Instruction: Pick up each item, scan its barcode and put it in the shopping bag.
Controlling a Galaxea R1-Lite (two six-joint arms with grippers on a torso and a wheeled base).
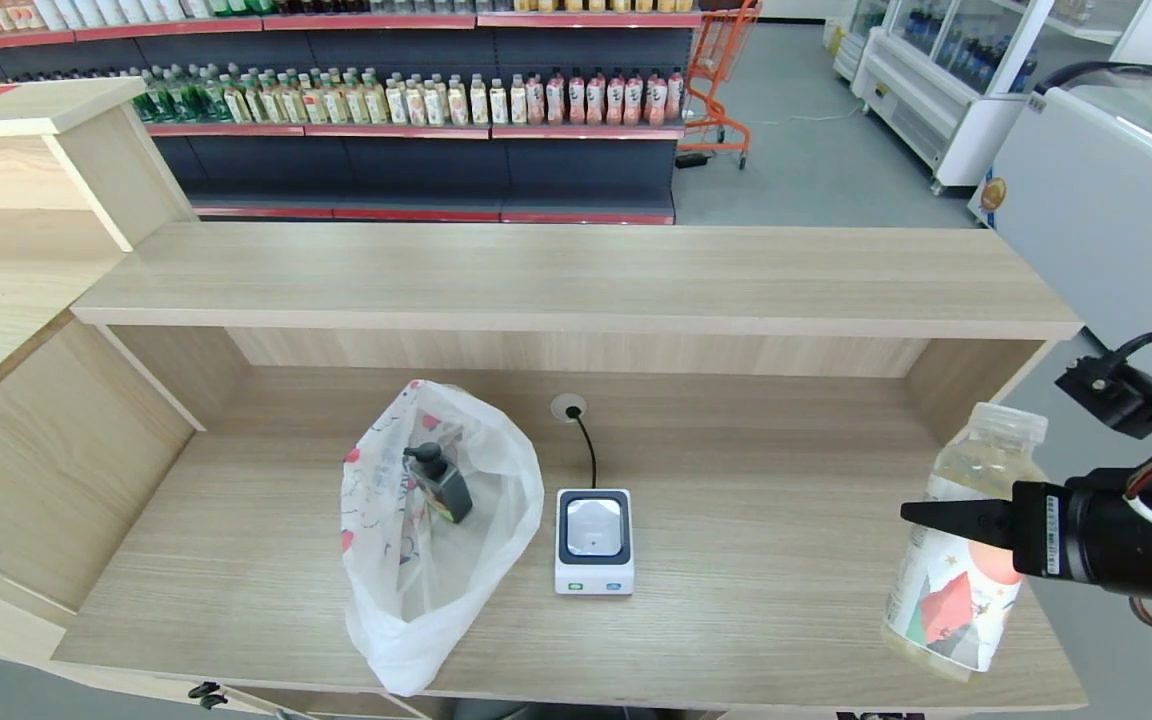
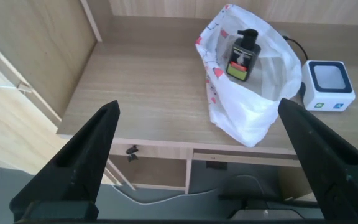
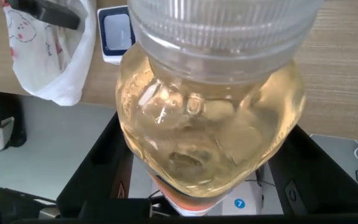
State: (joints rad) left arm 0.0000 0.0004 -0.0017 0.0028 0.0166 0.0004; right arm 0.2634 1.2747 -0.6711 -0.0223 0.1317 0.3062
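- Right gripper [image 1: 956, 528]: pinching the drink bottle [image 1: 966, 545] at mid-body. One dark finger crosses the front of the label and the other is behind the bottle.
- In the right wrist view, the fingers [image 3: 98, 171] of the right gripper [image 3: 210, 177] flank the drink bottle [image 3: 210, 112] on both sides, touching it.
- Drink bottle: clear, with pale yellow liquid, a colourful label and the cap on. It is held nearly upright at the counter's [image 1: 756, 610] right front corner, at about 4 o'clock from the scanner [image 1: 593, 540] and well apart from it. Whether its base touches the counter cannot be told.
- Left gripper [image 2: 197, 168]: fingers spread wide and pinching nothing. It sits out before the counter's near edge, apart from the shopping bag [image 2: 241, 112].
- Shopping bag [image 1: 416, 590]: white plastic, mouth open, lying at 9 o'clock just beside the scanner.
- A dark pump bottle [image 1: 441, 485] lies inside the bag.
- Scanner: white box with a dark window facing up. Its cable [image 1: 588, 440] runs toward 12 o'clock.
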